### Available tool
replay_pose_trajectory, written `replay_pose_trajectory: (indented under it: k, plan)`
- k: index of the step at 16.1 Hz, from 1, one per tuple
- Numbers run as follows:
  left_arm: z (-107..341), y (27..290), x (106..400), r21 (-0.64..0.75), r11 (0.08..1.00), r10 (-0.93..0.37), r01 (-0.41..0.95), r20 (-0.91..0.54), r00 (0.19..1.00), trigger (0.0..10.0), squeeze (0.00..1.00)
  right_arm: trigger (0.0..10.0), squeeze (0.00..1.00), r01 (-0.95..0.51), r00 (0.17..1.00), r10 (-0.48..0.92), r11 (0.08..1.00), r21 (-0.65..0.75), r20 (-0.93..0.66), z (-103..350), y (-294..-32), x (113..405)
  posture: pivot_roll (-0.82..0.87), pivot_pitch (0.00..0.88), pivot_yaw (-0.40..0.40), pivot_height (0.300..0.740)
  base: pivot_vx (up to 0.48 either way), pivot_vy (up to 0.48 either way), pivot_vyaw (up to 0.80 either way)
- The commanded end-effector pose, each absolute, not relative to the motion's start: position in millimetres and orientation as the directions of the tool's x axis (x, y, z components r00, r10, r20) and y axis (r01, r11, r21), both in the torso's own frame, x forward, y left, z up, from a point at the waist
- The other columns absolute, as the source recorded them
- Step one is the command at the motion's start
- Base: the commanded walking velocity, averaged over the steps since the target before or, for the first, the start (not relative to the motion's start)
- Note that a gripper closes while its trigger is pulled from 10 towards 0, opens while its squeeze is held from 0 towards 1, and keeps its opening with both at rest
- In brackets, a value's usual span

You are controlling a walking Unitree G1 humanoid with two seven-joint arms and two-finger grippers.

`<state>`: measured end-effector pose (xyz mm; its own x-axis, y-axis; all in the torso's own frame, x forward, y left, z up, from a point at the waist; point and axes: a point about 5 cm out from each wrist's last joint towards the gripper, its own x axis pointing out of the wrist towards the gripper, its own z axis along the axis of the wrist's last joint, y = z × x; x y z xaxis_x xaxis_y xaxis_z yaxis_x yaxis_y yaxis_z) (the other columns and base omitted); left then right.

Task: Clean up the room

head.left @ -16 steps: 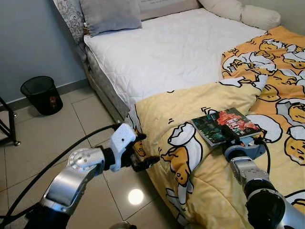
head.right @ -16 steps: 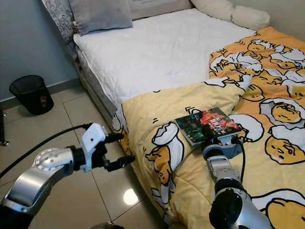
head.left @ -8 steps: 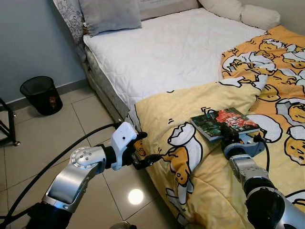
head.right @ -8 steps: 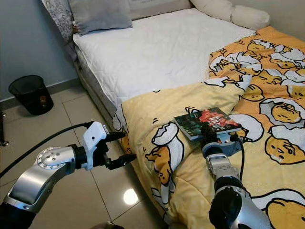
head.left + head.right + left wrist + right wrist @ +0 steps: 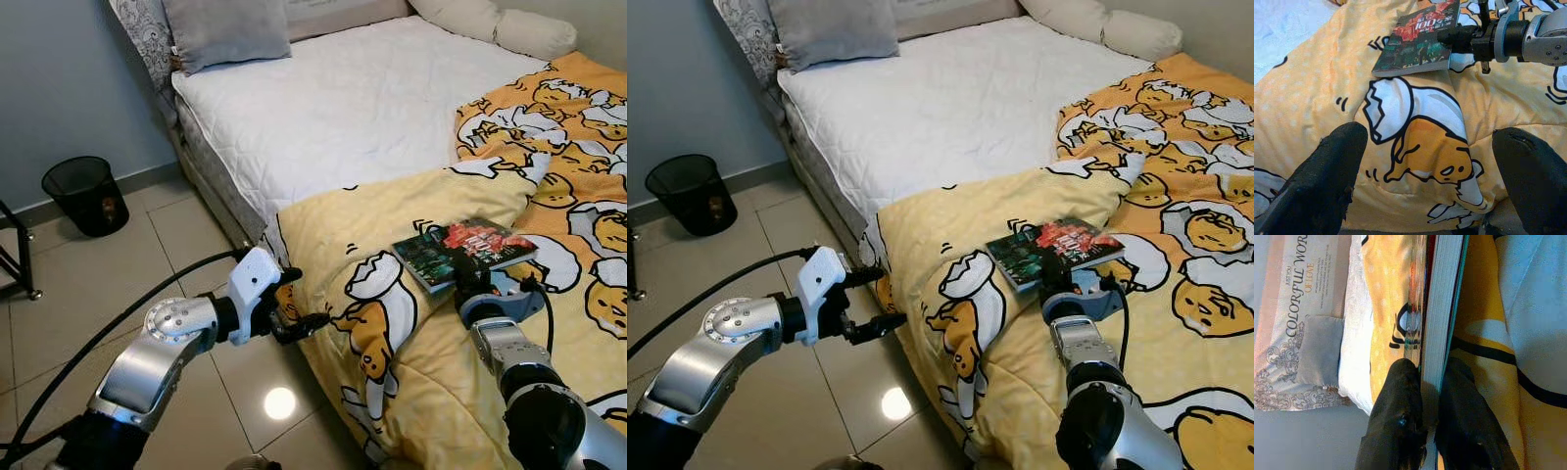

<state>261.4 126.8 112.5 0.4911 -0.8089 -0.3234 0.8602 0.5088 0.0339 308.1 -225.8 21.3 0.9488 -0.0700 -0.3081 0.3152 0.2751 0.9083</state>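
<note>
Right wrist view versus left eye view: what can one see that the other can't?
Right wrist view alone: the book's page edges squeezed between the black fingers, and the words on a pillow.

Left eye view alone: the black bin on the floor, the left gripper open beside the bed's edge, and the book's cover.

Both: the book, the yellow blanket and the right gripper holding the book.

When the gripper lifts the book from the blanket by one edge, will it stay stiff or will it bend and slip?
The book looks thick but soft-covered, so it may sag. The right gripper pinches only its edge, so it could pivot. Its glossy cover might slip.
</note>
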Motion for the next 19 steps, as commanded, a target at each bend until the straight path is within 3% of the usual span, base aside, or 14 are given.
replay_pose_trajectory:
  k: [1, 2, 5, 7, 8, 10, 11, 12, 13, 14, 15, 17, 18, 19]
  plan:
    - [113.3, 130.8, 263.6, 0.048, 0.512, -0.802, 0.858, -0.332, 0.497, 10.0, 0.7, 0.0, 0.0, 0.287, 0.958, -0.076, 0.271, 0.919, -0.277, 29.0, -223.8, 315.5, -0.06, 0.0, 0.046, 0.74, 0.0, 0.0, 0.0]
    - [113.2, 130.8, 263.7, 0.048, 0.512, -0.802, 0.858, -0.332, 0.497, 10.0, 0.71, 0.0, 0.0, 0.288, 0.958, -0.077, 0.269, 0.919, -0.277, 28.7, -223.9, 315.2, -0.06, 0.0, 0.046, 0.74, 0.0, 0.0, 0.0]
    - [115.7, 128.8, 264.7, 0.074, 0.569, -0.772, 0.819, -0.294, 0.563, 10.0, 0.71, 0.0, 0.0, 0.184, 0.983, -0.103, 0.427, 0.885, -0.155, 43.3, -240.9, 314.4, -0.07, 0.0, 0.053, 0.74, 0.0, 0.0, 0.0]
    - [117.2, 128.8, 268.0, 0.103, 0.648, -0.715, 0.755, -0.259, 0.649, 10.0, 0.71, 0.0, 0.0, 0.111, 0.983, -0.182, 0.479, 0.871, -0.025, 63.7, -256.5, 312.8, -0.09, 0.0, 0.069, 0.74, 0.0, 0.0, 0.0]
    - [120.0, 127.4, 269.5, 0.093, 0.716, -0.666, 0.692, -0.208, 0.716, 10.0, 0.71, 0.0, 0.0, 0.063, 0.961, -0.258, 0.551, 0.832, 0.098, 92.4, -272.5, 310.3, -0.09, 0.0, 0.071, 0.74, 0.0, 0.0, 0.0]
    - [121.7, 127.0, 268.1, 0.088, 0.76, -0.626, 0.644, -0.169, 0.762, 10.0, 0.71, 0.0, 0.0, 0.046, 0.951, -0.261, 0.653, 0.756, 0.168, 113.2, -279.5, 307.2, -0.09, 0.0, 0.064, 0.74, 0.0, 0.0, 0.0]
    - [119.4, 129.5, 266.0, 0.105, 0.801, -0.568, 0.589, -0.176, 0.804, 10.0, 0.71, 1.4, 0.0, 0.097, 0.971, -0.198, 0.837, 0.538, 0.133, 119.9, -270.0, 305.3, -0.09, 0.0, 0.05, 0.74, 0.0, 0.0, 0.0]
    - [117.5, 130.9, 265.6, 0.114, 0.81, -0.55, 0.575, -0.189, 0.813, 10.0, 0.71, 7.6, 0.0, 0.128, 0.974, -0.2, 0.871, 0.474, 0.106, 117.5, -268.0, 304.6, -0.09, 0.0, 0.047, 0.74, 0.0, 0.0, 0.0]
    - [116.2, 137.6, 267.4, 0.124, 0.856, -0.478, 0.503, -0.186, 0.859, 10.0, 0.69, 10.0, 0.0, 0.171, 0.981, -0.195, 0.897, 0.407, 0.018, 107.7, -259.6, 301.7, -0.08, 0.0, 0.04, 0.74, 0.0, 0.0, 0.0]
    - [116.0, 143.5, 268.5, 0.126, 0.891, -0.413, 0.437, -0.176, 0.893, 10.0, 0.69, 10.0, 0.0, 0.153, 0.987, -0.157, 0.92, 0.36, -0.019, 103.2, -249.5, 298.1, -0.08, 0.0, 0.036, 0.74, 0.0, 0.0, 0.0]
    - [115.7, 150.1, 269.4, 0.112, 0.921, -0.353, 0.374, -0.166, 0.921, 10.0, 0.64, 10.0, 0.0, 0.098, 0.993, -0.114, 0.941, 0.324, 0.03, 106.3, -236.1, 293.0, -0.08, 0.0, 0.041, 0.74, 0.0, 0.0, 0.0]
    - [115.4, 158.2, 272.4, 0.124, 0.952, -0.261, 0.28, -0.153, 0.953, 10.0, 0.52, 10.0, 0.0, 0.11, 0.992, -0.094, 0.97, 0.216, -0.08, 92.0, -213.2, 287.1, -0.08, 0.0, 0.046, 0.74, 0.0, 0.0, -0.4]
    - [113.3, 160.0, 274.2, 0.144, 0.952, -0.246, 0.272, -0.176, 0.953, 10.0, 0.03, 10.0, 0.0, 0.186, 0.981, -0.174, 0.969, 0.161, -0.088, 86.6, -209.3, 283.2, -0.08, 0.0, 0.043, 0.74, 0.0, 0.0, -0.76]
    - [113.1, 161.1, 274.5, 0.152, 0.951, -0.241, 0.269, -0.179, 0.954, 10.0, 0.0, 10.0, 0.0, 0.207, 0.976, -0.192, 0.966, 0.158, -0.103, 84.2, -206.7, 281.5, -0.08, 0.0, 0.042, 0.74, 0.0, 0.0, -0.76]
